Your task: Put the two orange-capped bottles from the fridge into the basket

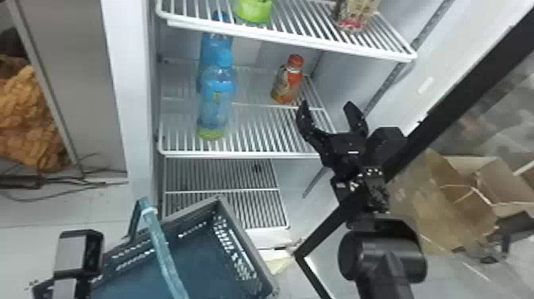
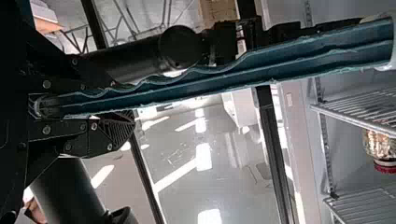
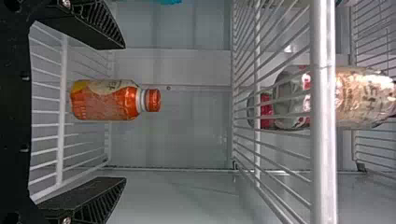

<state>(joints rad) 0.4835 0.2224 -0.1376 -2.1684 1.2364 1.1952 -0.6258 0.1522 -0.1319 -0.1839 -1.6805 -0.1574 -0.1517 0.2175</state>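
Right gripper: fingers spread wide, nothing between the pads. Sits at the fridge opening by the right front part of the middle shelf. Orange-capped bottle upright on that shelf, farther in; in the right wrist view it lies ahead, within the span of the spread fingers, slightly nearer the left one. Room on both sides of it.

Edges round this gripper: fridge side wall to the right, upper shelf overhead, its front rail crossing the right wrist view. Right arm comes up beside the dark door frame.

Outward along the middle shelf: two blue bottles on the left side, one behind the other, both standing. A broad stretch of open wire between them and the orange-capped bottle. Above, on the upper shelf: green-bottomed container, and a patterned jar with red at its base, to the right.

Left gripper: fingers pinching the teal handle in the left wrist view. Basket hangs below and left of the right gripper, tilted, its far corner in front of the lower shelf. Open gap between basket rim and right arm.
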